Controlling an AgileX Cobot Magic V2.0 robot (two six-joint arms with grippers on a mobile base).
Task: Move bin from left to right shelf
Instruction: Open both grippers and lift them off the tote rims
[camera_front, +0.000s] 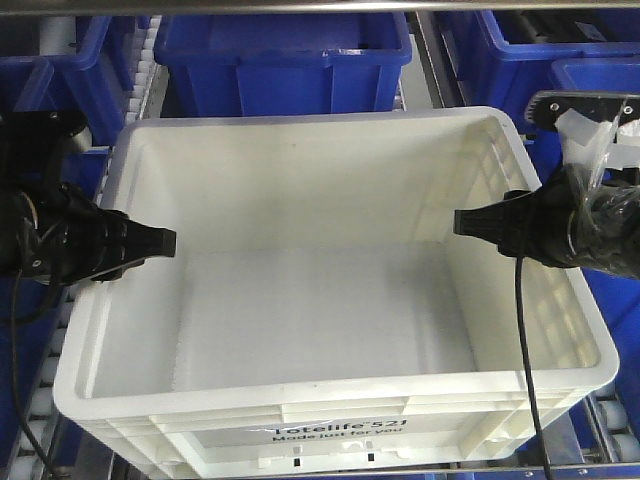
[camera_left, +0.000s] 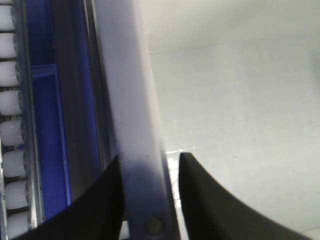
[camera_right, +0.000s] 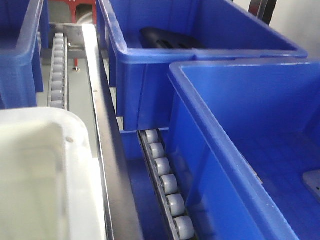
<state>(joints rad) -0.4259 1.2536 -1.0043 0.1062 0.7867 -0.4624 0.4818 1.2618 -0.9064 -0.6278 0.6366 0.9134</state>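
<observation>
While the white bin (camera_front: 330, 300) sits on the roller shelf with blue bins (camera_front: 285, 55) behind and beside it, both arms reach in at its side walls; the left gripper (camera_left: 150, 195) straddles the bin's left rim, one dark finger (camera_left: 100, 205) outside and one inside, seemingly pinching that rim; the right gripper (camera_front: 490, 225) pokes over the right wall, and whether it is clamped I cannot tell; its wrist view shows only the bin's corner, rollers (camera_right: 165, 185) and neighbouring blue bins.
</observation>
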